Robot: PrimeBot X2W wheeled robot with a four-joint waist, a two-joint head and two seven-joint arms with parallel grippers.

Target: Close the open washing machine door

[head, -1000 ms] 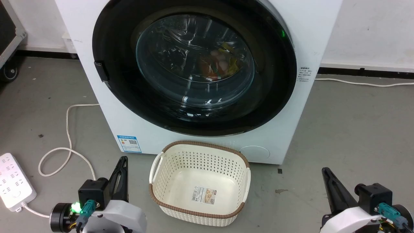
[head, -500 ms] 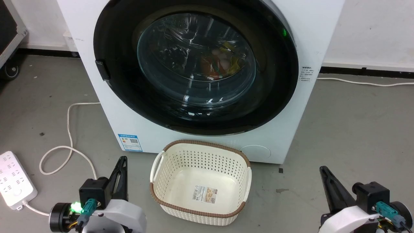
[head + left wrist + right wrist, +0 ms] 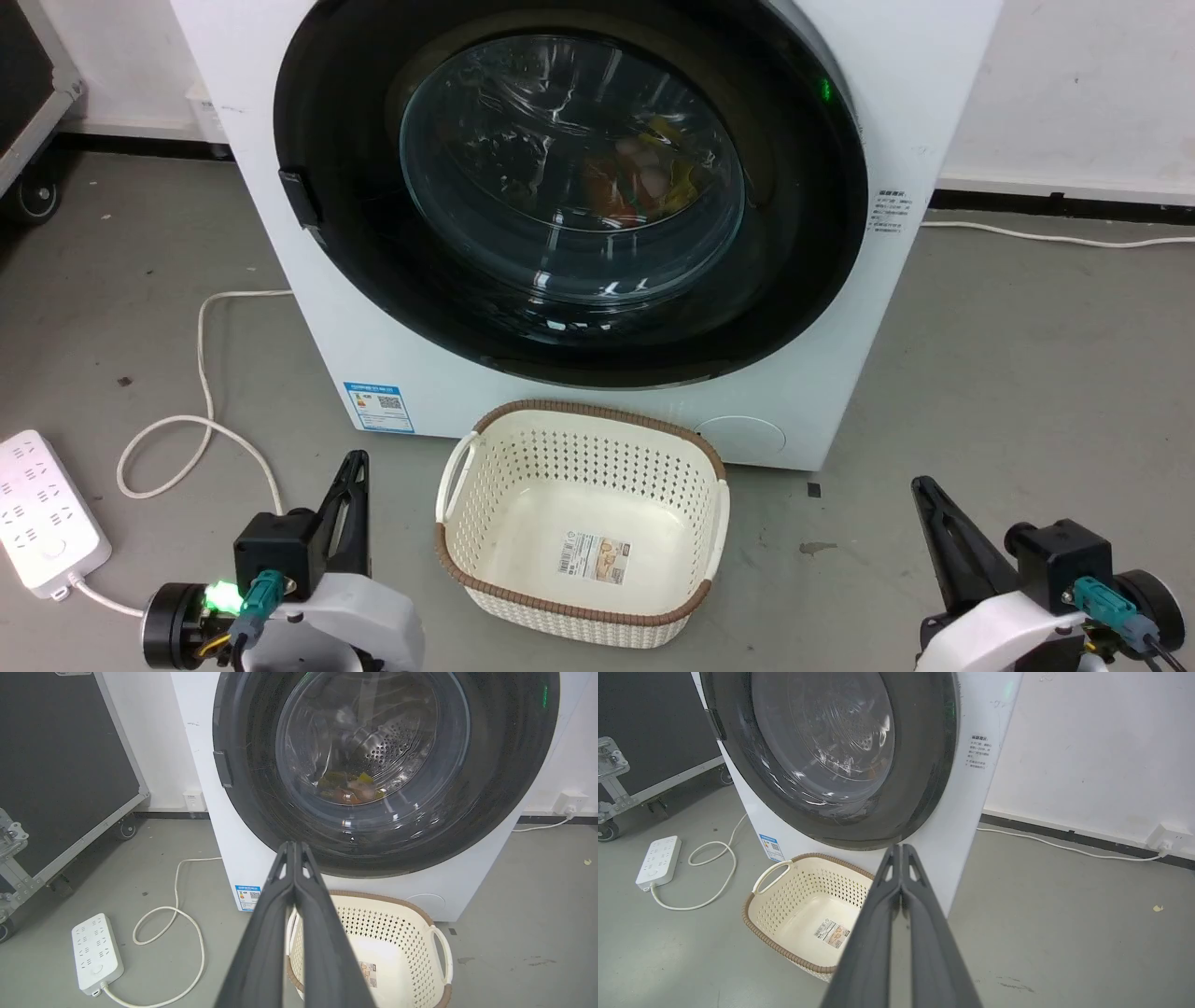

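You're looking along the right gripper [image 3: 901, 849], its two dark fingers pressed together, tips in front of the lower corner of the washer [image 3: 990, 788]. The door [image 3: 826, 751] lies flat against the washer's front, and the drum [image 3: 852, 728] shows through it. The basket [image 3: 798, 905] sits just before the washer, with a power strip [image 3: 658, 861] and a looped cable [image 3: 714, 877] further left.

— A home laundry room?
— More a lab or workshop: bare grey floor [image 3: 1027, 373], black wheeled flight case [image 3: 56, 765], power strip [image 3: 42, 509] trailing loose beside a freestanding washing machine [image 3: 915, 112].
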